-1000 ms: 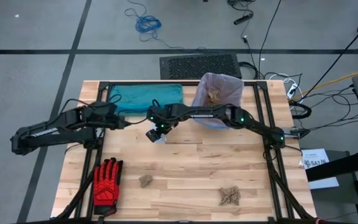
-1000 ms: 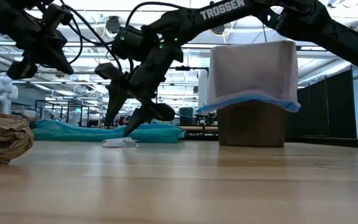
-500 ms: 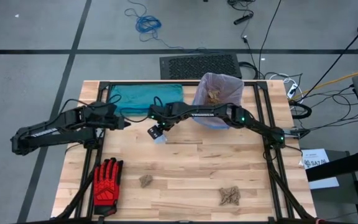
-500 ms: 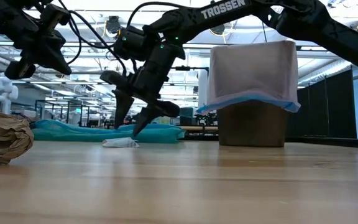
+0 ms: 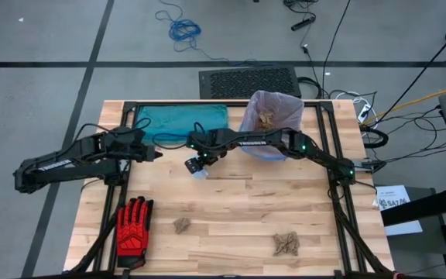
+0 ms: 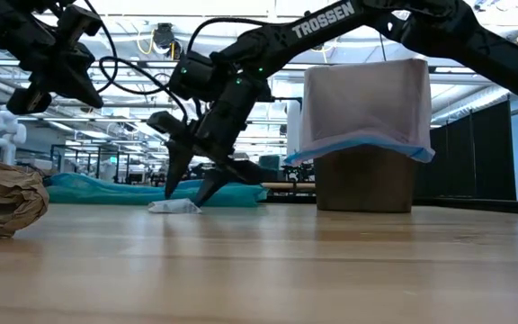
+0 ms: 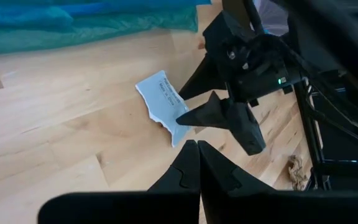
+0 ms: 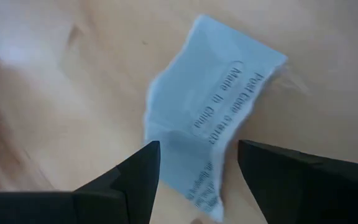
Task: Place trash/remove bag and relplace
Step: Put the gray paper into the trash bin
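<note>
With my right gripper (image 6: 190,189) spread wide just above the white scrap (image 8: 211,107), the fingertips (image 8: 140,165) sit to either side of it and hold nothing. In the low view the tips are nearly at the wood; whether they touch the scrap I can't tell. The scrap lies flat on the table (image 5: 238,209), printed side up, near the front edge of the teal bag (image 5: 183,122).

My left gripper (image 7: 197,163) hangs over the table's left part, a little apart from the scrap and pointed toward it, fingers pressed together, empty.

The bin (image 6: 363,178) stands at the table's back, right of the teal bag. The pale pink-lavender bag (image 5: 272,116) lines it and is folded down over its rim; a tan wad (image 5: 266,119) is inside.

Two more tan wads on the table's front part: a small one (image 5: 181,225) just right of the red glove (image 5: 133,225), a bigger one (image 5: 286,244) well to its right. In the low view a crumpled brown wad (image 6: 5,196) fills the left edge, close to the camera.

My right arm reaches across in front of the bin to get to the scrap.
</note>
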Action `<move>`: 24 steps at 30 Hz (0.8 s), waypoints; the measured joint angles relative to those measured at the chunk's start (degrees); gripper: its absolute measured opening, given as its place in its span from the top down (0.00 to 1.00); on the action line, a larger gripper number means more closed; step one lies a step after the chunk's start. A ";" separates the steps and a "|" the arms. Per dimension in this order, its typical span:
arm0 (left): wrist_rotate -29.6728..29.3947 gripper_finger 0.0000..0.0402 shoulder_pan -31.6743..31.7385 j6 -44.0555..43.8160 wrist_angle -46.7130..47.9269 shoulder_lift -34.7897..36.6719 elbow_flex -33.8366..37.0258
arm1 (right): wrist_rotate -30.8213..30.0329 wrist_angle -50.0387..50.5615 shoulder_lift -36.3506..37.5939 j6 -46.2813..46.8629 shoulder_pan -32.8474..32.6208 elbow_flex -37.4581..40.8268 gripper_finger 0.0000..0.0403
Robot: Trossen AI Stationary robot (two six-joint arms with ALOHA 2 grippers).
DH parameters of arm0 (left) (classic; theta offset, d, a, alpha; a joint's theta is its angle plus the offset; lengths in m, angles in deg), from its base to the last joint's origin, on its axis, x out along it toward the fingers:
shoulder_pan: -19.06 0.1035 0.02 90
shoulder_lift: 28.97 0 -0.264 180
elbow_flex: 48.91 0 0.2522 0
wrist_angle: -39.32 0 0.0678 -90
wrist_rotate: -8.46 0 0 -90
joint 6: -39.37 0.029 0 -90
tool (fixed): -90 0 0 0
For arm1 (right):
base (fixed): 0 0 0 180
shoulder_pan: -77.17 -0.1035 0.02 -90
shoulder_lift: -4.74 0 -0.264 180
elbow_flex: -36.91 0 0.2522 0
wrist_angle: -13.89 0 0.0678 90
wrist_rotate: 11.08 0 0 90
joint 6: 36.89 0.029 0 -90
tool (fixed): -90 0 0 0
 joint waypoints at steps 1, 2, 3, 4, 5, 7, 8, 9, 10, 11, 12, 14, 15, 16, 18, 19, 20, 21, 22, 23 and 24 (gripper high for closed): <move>0.00 1.00 0.01 0.07 0.02 0.00 0.00 | -0.11 -1.06 0.02 0.09 -0.18 0.19 0.48; 0.00 1.00 0.02 0.10 0.00 0.00 0.00 | -0.40 -2.10 -0.01 0.53 -0.35 0.21 0.49; 0.00 1.00 0.02 0.10 0.02 0.00 0.00 | -0.20 -3.77 -0.14 0.90 -0.45 0.23 0.51; 0.00 1.00 0.02 0.11 0.00 0.00 0.00 | -0.04 -5.07 -0.31 0.98 -0.55 0.23 0.54; 0.00 1.00 0.00 0.13 0.03 0.00 0.00 | -0.40 -5.03 -0.33 0.96 -0.61 0.25 0.57; 0.00 1.00 0.00 0.13 0.02 0.00 0.00 | -0.59 -7.10 -1.14 0.94 -0.80 0.18 0.68; 0.00 1.00 0.00 0.15 0.03 0.00 0.00 | -0.70 -7.61 -1.64 0.83 -0.90 0.17 0.75; 0.00 1.00 0.00 0.30 0.04 0.00 0.00 | -0.16 -7.85 -1.99 0.76 -0.94 0.17 0.82; 0.00 1.00 0.00 0.78 0.04 0.00 0.00 | 0.76 -8.91 -2.63 0.54 -0.88 0.12 0.90; 0.00 1.00 0.00 1.08 0.02 0.00 -0.02 | 1.65 -9.64 -3.09 0.35 -0.91 0.09 0.95; 0.00 1.00 0.00 1.09 0.06 0.00 -0.02 | 2.05 -9.86 -3.42 0.22 -0.97 0.06 0.97; 0.02 1.00 0.02 1.11 -0.01 0.00 -0.04 | 2.81 -10.40 -3.52 0.17 -1.12 0.03 0.99; 0.00 1.00 0.00 1.11 0.06 0.00 -0.04 | 3.07 -10.67 -3.56 -0.19 -1.20 0.06 0.99; 0.00 1.00 0.00 1.17 -0.02 0.00 -0.07 | 3.50 -10.88 -3.17 -0.57 -1.22 0.13 1.00; 0.00 1.00 0.00 1.20 -0.01 0.09 -0.07 | 4.31 -10.66 -2.53 -1.14 -1.37 0.28 1.00; -0.04 1.00 0.00 1.44 -0.08 0.11 -0.07 | 4.67 -10.67 -2.05 -1.36 -1.46 0.39 1.00; -0.04 1.00 0.00 1.55 -0.11 0.11 -0.07 | 4.74 -10.64 -1.49 -1.53 -1.56 0.45 1.00; -0.06 1.00 0.00 1.58 -0.26 0.11 -0.07 | 4.78 -10.70 -0.60 -1.67 -1.64 0.45 1.00; -0.07 1.00 0.00 1.59 -0.60 0.12 -0.07 | 4.73 -10.61 0.60 -1.94 -1.64 0.45 1.00; -0.07 1.00 0.00 1.59 -0.67 0.23 -0.07 | 4.34 -10.67 1.85 -2.33 -1.51 0.42 1.00; -0.10 1.00 0.00 1.60 -0.63 0.31 -0.07 | 3.48 -10.92 2.94 -2.59 -1.41 0.24 1.00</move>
